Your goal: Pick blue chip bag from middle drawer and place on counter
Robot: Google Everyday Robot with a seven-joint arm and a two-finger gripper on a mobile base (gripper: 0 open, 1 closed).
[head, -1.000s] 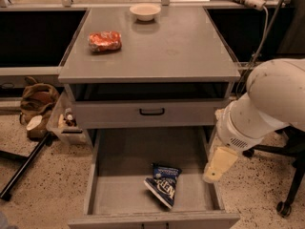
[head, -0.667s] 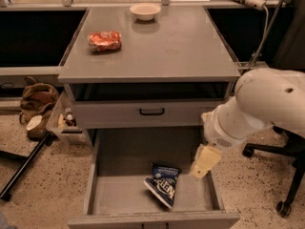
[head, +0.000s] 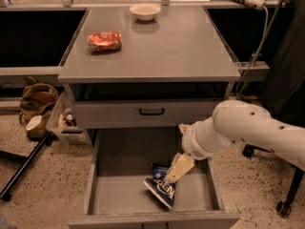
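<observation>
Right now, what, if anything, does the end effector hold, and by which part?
Cannot be told. The end effector is over the top of the bag in the drawer; no grasp shows.

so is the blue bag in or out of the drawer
In. The bag lies on the drawer floor near its front, with the hand down at its upper edge.

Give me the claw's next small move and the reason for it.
Probably lower the claw a little, straight onto the blue chip bag. The claw hangs inside the open middle drawer, with its tip right at the bag's upper edge. The bag lies on the drawer floor near the front, not yet lifted, so a grasp has to come before any move toward the counter.
</observation>
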